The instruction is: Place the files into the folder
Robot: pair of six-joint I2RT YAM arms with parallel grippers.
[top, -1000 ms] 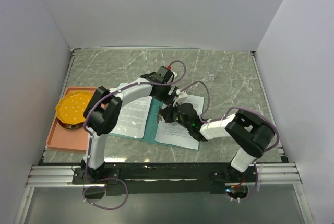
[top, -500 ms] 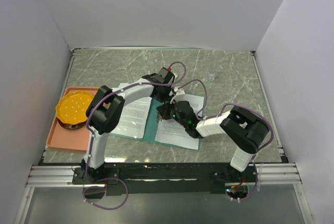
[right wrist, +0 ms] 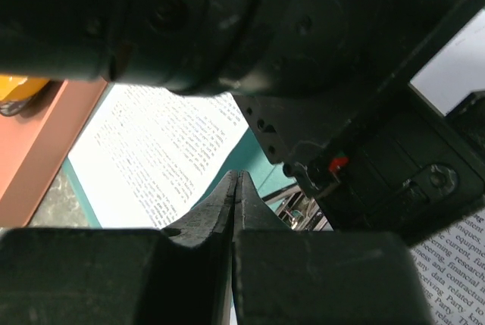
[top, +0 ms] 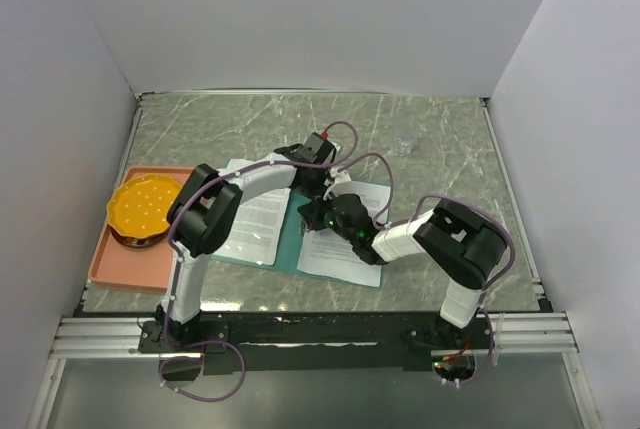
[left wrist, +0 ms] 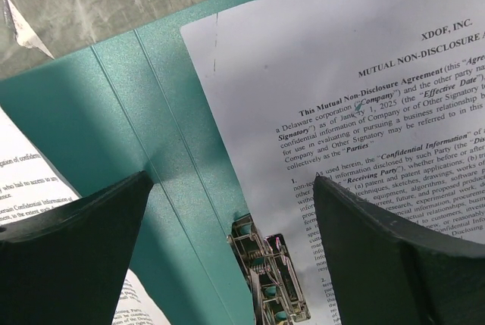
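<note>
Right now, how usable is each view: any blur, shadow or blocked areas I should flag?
Top view: evenly lit and sharp, though the arms hide the folder's middle. Left wrist view: text on the sheet is crisp, the near fingers are dark and soft, and a shadow crosses the folder. Right wrist view: mostly blocked by the dark, unfocused left arm; the fingers are blurred.
</note>
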